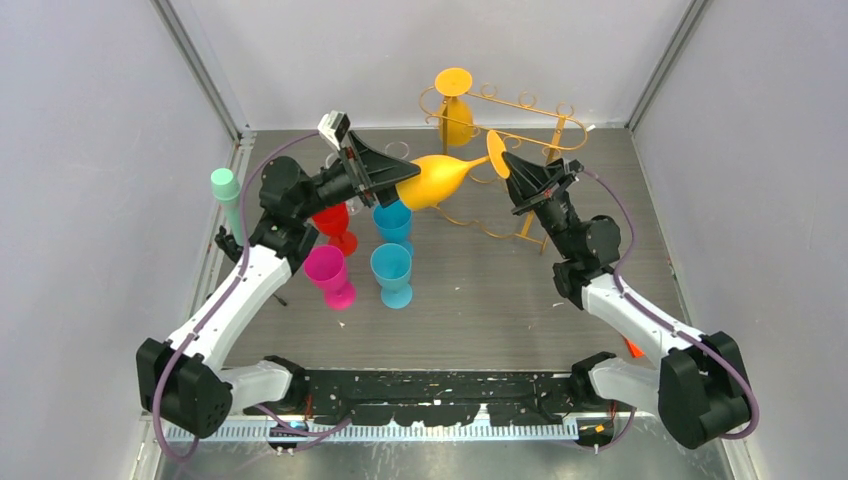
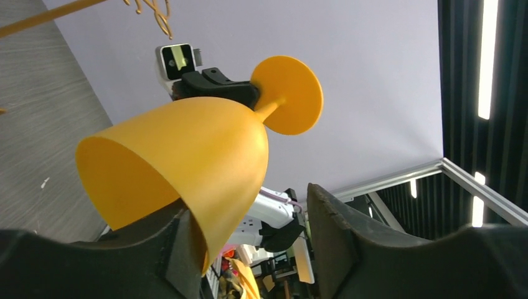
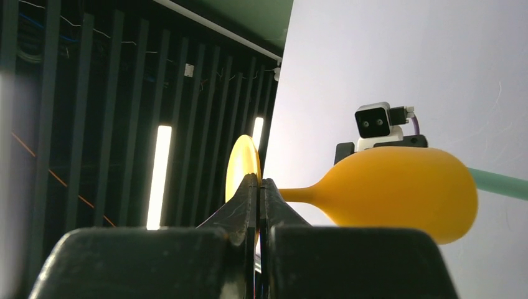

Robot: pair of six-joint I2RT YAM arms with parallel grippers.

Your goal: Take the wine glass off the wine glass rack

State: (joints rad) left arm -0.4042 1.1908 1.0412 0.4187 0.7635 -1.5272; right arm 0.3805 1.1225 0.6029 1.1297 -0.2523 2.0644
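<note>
Rack: we list a gold wire wine glass rack (image 1: 524,102) at the table's back.
Glass: orange plastic wine glass (image 1: 437,178), apparently clear of the rack, held level in mid-air between the arms, which we judge a handover.
Goblets: blue plastic goblets (image 1: 392,225) stand on the table well below the bowl.
Left gripper (image 1: 395,186): jaws apart around the bowl.
Right gripper (image 1: 508,160): clamped on the foot's rim.

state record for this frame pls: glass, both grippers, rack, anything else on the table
wine glass: yellow, lying sideways in the air between the arms, clear of the top rail
right gripper: shut on the glass's foot
left gripper: open, fingers either side of the bowl's rim
wine glass rack: gold wire, at the back; second yellow glass hangs on it upside down
table: red goblet, pink goblet, blue goblets, upright near the left arm
</note>
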